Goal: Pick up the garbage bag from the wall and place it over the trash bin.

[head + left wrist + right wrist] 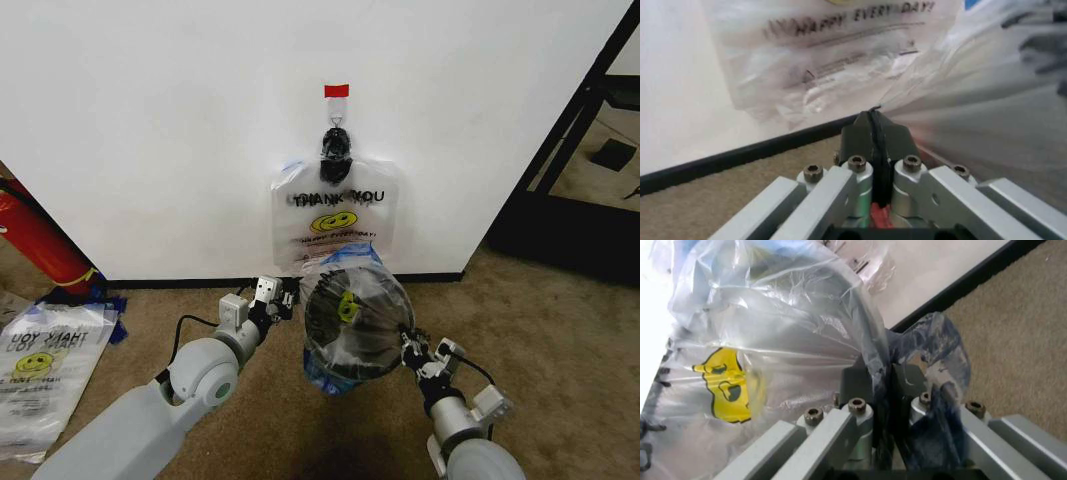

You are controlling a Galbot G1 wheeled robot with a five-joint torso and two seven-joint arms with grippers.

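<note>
Plain white wall [150, 120] far ahead, w/ more printed bags hanging from a black clip [336, 145] under red tape. Near it, round black trash bin [352, 330] w/ the thin, crinkly see-through garbage bag [345, 305] stretched over its mouth. My left gripper [284, 297] pinches bag film on the bin's left; right gripper [408, 347] clamps the bluish edge on the right.

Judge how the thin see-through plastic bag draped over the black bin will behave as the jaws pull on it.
The thin see-through plastic garbage bag is probably floppy: it wrinkles and drapes over the small round black trash bin. It looks light and likely stretches or tears, being pulled taut between the left gripper and right gripper. The smooth film may slip from the shut jaws.
</note>
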